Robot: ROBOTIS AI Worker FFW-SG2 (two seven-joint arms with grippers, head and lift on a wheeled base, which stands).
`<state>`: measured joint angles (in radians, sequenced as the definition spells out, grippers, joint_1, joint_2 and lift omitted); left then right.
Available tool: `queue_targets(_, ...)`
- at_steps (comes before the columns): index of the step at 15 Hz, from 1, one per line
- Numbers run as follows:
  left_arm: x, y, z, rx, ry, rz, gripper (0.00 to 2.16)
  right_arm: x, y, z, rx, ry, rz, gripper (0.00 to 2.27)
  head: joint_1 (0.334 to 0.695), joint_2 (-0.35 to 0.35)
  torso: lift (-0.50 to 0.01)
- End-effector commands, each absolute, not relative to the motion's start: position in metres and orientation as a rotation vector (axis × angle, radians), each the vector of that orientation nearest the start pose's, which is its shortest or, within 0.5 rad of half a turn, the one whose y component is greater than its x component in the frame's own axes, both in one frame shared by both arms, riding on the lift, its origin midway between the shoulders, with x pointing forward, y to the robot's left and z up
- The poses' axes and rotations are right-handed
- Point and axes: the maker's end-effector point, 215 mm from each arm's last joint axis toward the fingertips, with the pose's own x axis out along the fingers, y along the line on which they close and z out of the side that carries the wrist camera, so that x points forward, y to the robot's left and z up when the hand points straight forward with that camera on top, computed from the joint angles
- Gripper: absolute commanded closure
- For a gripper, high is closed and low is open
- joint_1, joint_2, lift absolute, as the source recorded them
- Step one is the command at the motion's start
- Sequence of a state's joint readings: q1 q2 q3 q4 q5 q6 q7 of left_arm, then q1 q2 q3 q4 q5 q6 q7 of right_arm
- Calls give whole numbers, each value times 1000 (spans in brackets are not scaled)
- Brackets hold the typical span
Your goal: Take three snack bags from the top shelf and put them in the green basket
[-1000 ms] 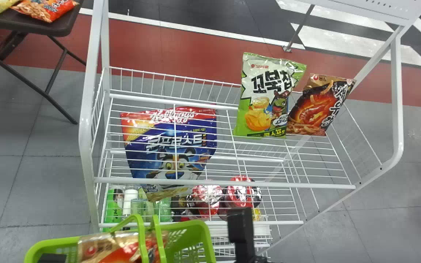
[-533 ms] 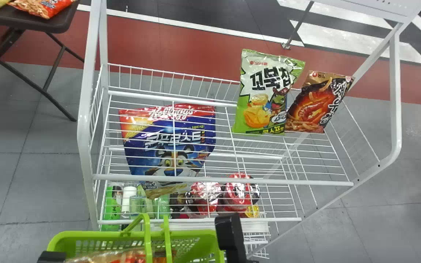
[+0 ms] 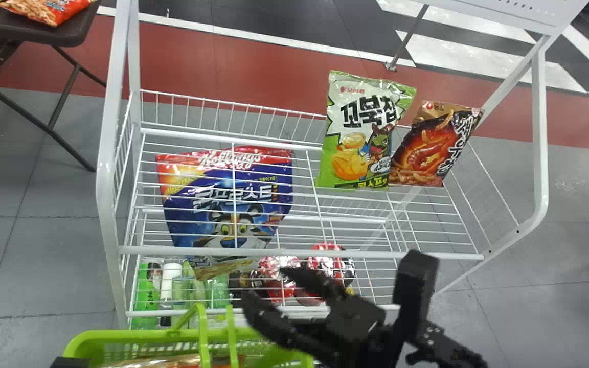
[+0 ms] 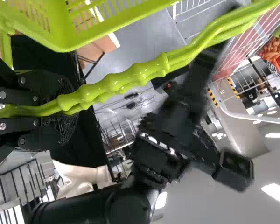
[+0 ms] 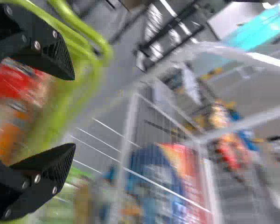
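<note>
Hanging at the bottom left, the green basket [image 3: 136, 336] holds a snack bag [image 3: 166, 363]. My left gripper [image 3: 71, 362] is at its left end; in the left wrist view my left gripper [image 4: 73, 103] is shut on the basket's handle [image 4: 116, 84]. Over the basket's right end and before the rack's front, my right gripper [image 3: 269, 289] stands open; in the right wrist view my right gripper [image 5: 73, 112] has nothing between its fingertips. The top shelf [image 3: 345, 203] bears a green-and-white bag [image 3: 361, 135] and a brown-and-orange bag [image 3: 430, 148]; a large blue-and-red bag [image 3: 228, 204] is beneath its wires.
White rack posts [image 3: 108, 179] rise on both sides of the shelf, with a front rail [image 3: 299, 251] across it. Lower down are red-lidded cups [image 3: 327, 263] and green bottles [image 3: 145, 291]. At the far left stands a dark table [image 3: 64, 31] with more bags.
My right gripper has come up and further into the head view from the bottom edge. The basket has shifted rightward and lower. The rack and its bags appear slightly further left.
</note>
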<state>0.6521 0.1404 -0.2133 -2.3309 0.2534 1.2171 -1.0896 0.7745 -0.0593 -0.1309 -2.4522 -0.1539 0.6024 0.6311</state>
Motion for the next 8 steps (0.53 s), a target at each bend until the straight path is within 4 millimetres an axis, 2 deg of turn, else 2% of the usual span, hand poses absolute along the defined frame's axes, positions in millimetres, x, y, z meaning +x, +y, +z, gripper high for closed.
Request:
queue_targets(1, 113, -47, -390, -723, 1014, -1359, 1487, 346, -175, -343, 117, 320, 487, 66, 695, -350, -31)
queue_targets(2, 112, -47, -390, -723, 1016, -1359, 1487, 366, -192, -331, 93, 259, 411, 73, 695, -350, -31)
queue_targets(4, 110, -48, -390, -724, 1019, -1362, 1487, 406, -229, -322, 61, 182, 258, 87, 695, -350, -31)
queue_targets(8, 107, -47, -392, -722, 1027, -1359, 1487, 474, -297, -330, 41, 121, 58, 113, 695, -350, -31)
